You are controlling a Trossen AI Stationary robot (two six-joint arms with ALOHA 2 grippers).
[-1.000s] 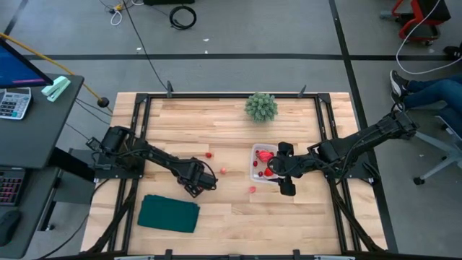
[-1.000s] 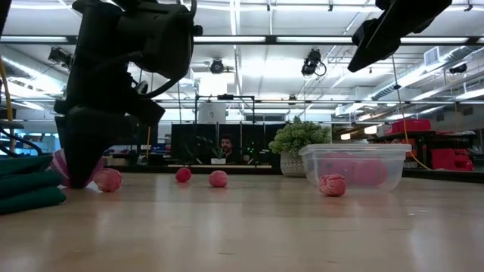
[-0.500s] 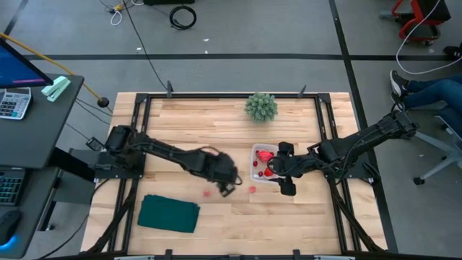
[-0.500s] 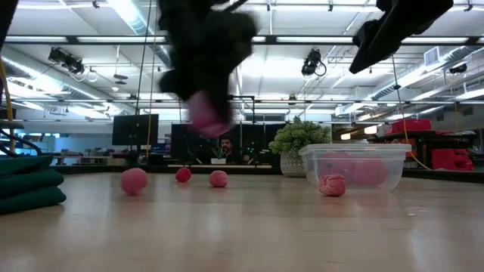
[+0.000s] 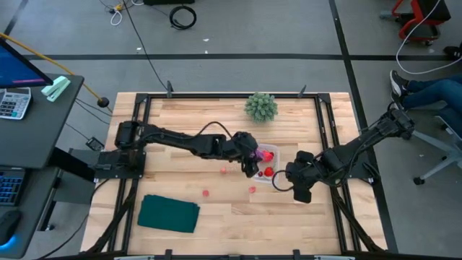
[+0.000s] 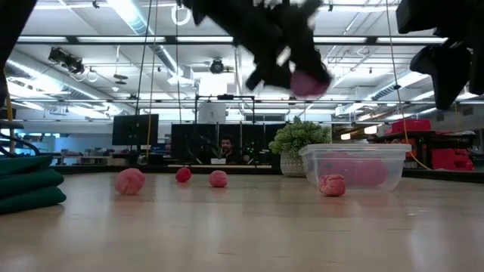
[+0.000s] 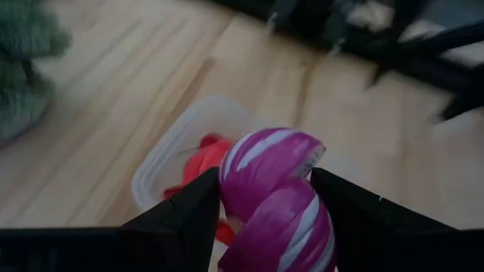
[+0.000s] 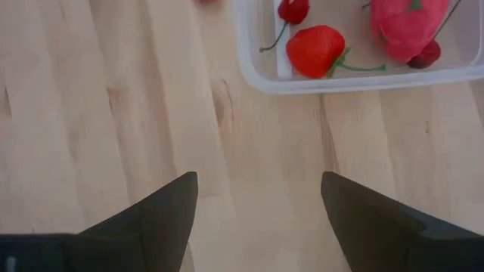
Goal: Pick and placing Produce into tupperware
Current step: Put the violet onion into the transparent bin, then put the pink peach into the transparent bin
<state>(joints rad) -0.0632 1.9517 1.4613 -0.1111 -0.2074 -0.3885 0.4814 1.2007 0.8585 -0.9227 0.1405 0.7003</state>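
Note:
My left gripper (image 5: pixel 251 157) is shut on the purple-striped ball (image 7: pixel 276 200) and hovers in the air at the left edge of the clear tupperware (image 5: pixel 268 165). In the low view the ball (image 6: pixel 306 81) hangs well above the tub (image 6: pixel 355 168). Inside the tub lie a large pink-red piece (image 8: pixel 408 26), a red fruit (image 8: pixel 314 49) and a cherry (image 8: pixel 293 11). Loose red berries rest on the wood (image 5: pixel 224 171) (image 5: pixel 205 193) (image 5: pixel 253 189). My right gripper (image 8: pixel 261 227) is open and empty, off the tub's near right corner (image 5: pixel 299 186). My left gripper pinches the purple-striped ball's two sides (image 7: pixel 227 181) between its fingers (image 7: pixel 189 219), one finger on each side. The ball is lifted clear of the table, above the level of the tub's rim.
A green bushy plant (image 5: pixel 260 106) stands near the table's far edge behind the tub. A dark green folded cloth (image 5: pixel 168 214) lies at the near left. Bare wood stretches between the cloth and the tub, dotted with the loose berries (image 6: pixel 130 181) (image 6: pixel 218 178).
My left gripper has lifted the purple-striped ball off the table near the cloth and carried it up and toward the table's right, to the tub's left edge. My right gripper has drawn back from the tub toward the near right. A berry left beside the pick-up spot has rolled slightly.

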